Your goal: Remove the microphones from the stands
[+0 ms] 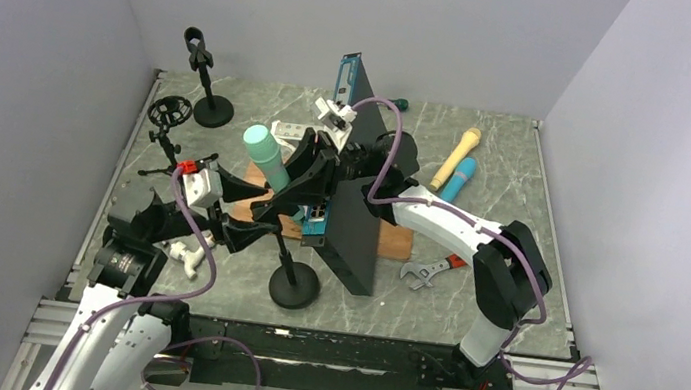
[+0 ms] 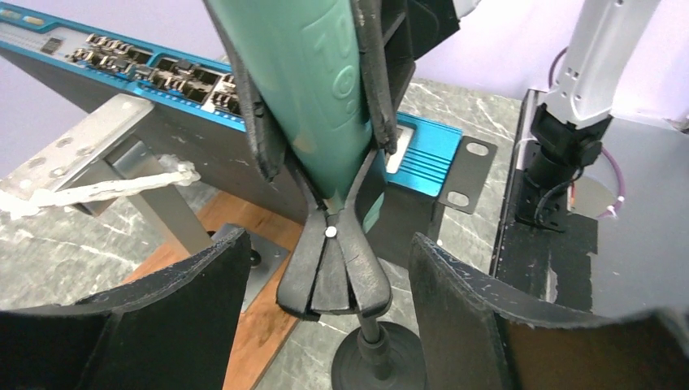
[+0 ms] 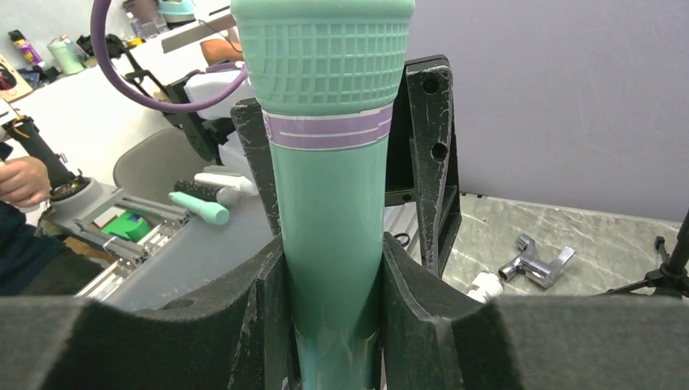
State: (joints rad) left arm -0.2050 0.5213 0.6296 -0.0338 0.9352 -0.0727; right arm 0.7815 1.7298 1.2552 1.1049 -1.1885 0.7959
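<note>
Nearest the left wrist lens, found the left gripper [image 2: 329, 244] with jaws parted, one dark pad on either side of the clip of the stand [image 2: 335, 272], holding nothing. Saw the teal microphone [image 2: 321, 89] just above, long axis near upright, tail down between the clip's prongs, head out of frame at the top. Noted a blue-fronted network switch [image 2: 154, 77] close behind and a wooden board [image 2: 248, 325] beneath. Through the right wrist lens, found the right gripper [image 3: 333, 276] clamped snugly round the teal microphone's body, grille head and lilac band pointing up, with a chrome fitting [image 3: 536, 262] lying on the marble table [image 3: 585, 236] beyond. From the top camera, saw the teal microphone leaning, head up and to the left, tail down and to the right toward the stand's round base, the switch upright just to its right. Spotted a yellow microphone [image 1: 454, 157] and a blue microphone [image 1: 460, 180] lying well off to the right, another stand [image 1: 201, 75] at the far left corner, and a wrench [image 1: 427, 272] near the board.
</note>
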